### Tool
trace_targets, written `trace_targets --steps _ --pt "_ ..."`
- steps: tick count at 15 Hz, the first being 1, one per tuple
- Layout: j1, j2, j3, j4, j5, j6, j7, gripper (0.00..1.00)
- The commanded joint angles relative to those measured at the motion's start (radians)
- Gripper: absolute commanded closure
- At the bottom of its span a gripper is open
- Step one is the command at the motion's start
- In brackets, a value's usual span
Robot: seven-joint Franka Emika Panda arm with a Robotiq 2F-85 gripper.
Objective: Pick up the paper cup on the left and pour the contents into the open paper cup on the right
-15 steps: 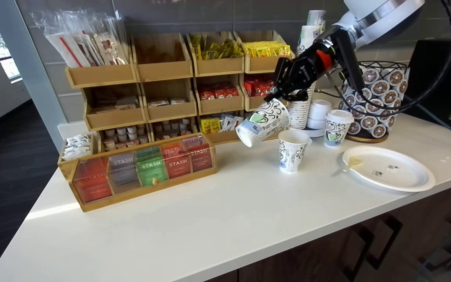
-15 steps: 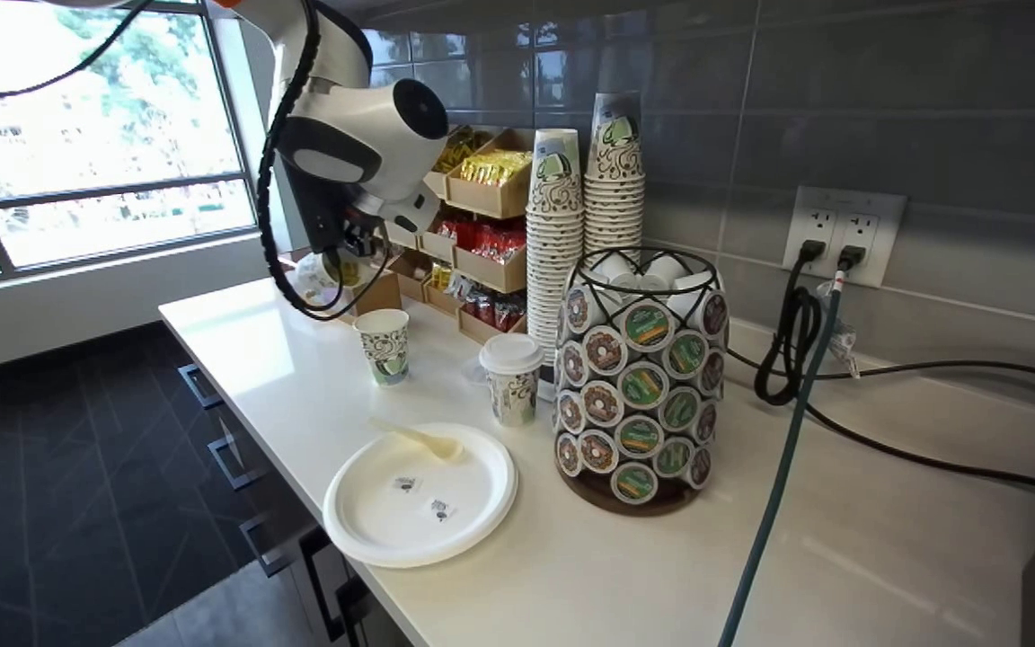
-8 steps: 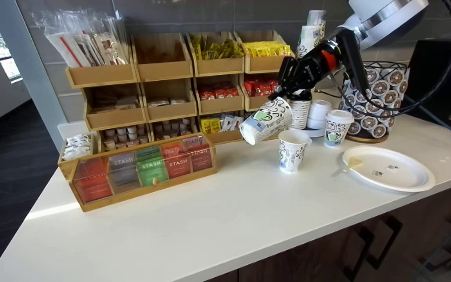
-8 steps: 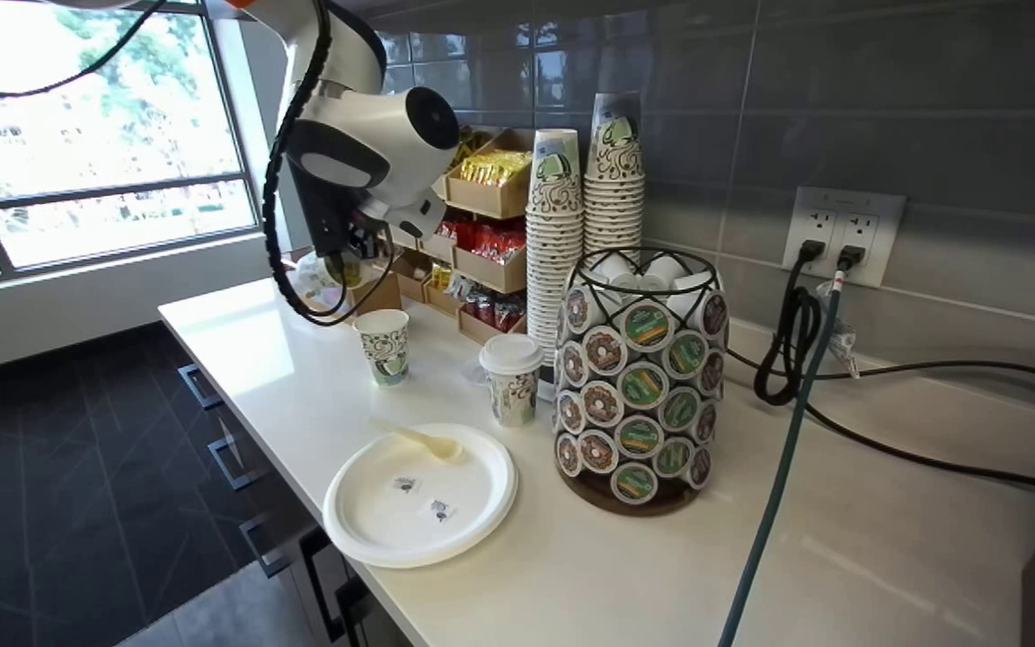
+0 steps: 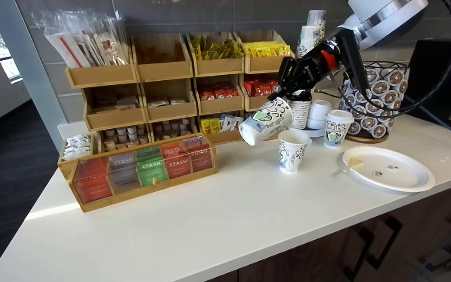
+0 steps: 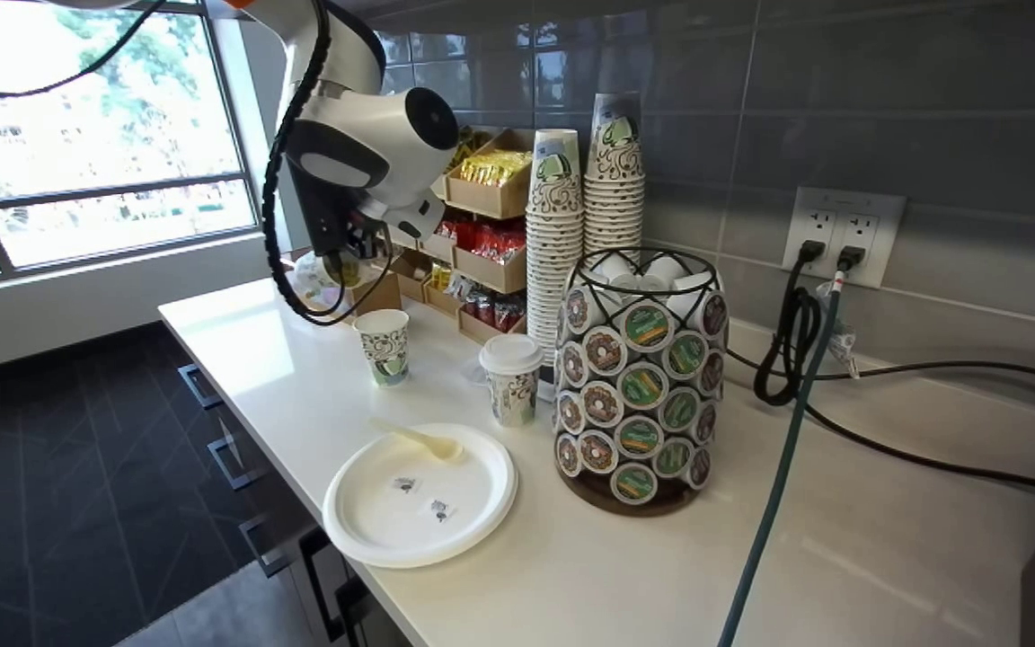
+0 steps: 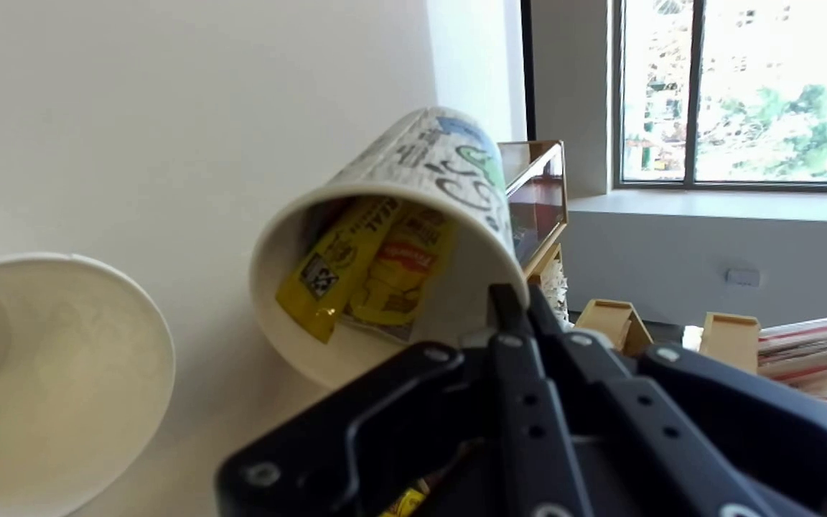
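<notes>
My gripper (image 5: 273,96) is shut on the rim of a patterned paper cup (image 5: 267,121), which also shows in the wrist view (image 7: 413,154). In the wrist view the gripper's fingertips (image 7: 526,298) pinch the rim, one inside and one outside. The held cup is above the counter, strongly tilted, its base low to the left and its mouth up to the right in that exterior view. Yellow packets (image 7: 392,273) lie inside it. The open paper cup (image 5: 291,153) stands upright below and right of it; it also shows in the wrist view (image 7: 90,388), its visible inside bare.
A lidded cup (image 5: 335,131), cup stacks (image 6: 556,243) and a pod carousel (image 6: 641,386) stand right of the open cup. A plate (image 5: 425,182) with a spoon (image 5: 353,161) lies near the front edge. A wooden organizer (image 5: 165,71) and tea box (image 5: 147,188) stand left and behind.
From one second to half a second ago, the gripper and held cup shifted slightly right and up in an exterior view. Since then they look almost still. The open cup has not moved.
</notes>
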Motion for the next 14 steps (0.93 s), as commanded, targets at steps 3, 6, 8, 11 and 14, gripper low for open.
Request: trace_targets --steps 3,6,8,11,14 --pt "-0.011 0.006 -0.025 -0.002 0.062 -0.072 0.055 0.99" --pt "-0.025 0.016 -0.044 -0.001 0.111 -0.078 0.056 0.99" --pt "-0.036 0.027 -0.057 -0.005 0.145 -0.101 0.069 0.99" --pt "-0.056 0.046 -0.076 -0.010 0.190 -0.160 0.106 0.99" --pt "-0.079 0.069 -0.094 -0.016 0.225 -0.245 0.152 0.99"
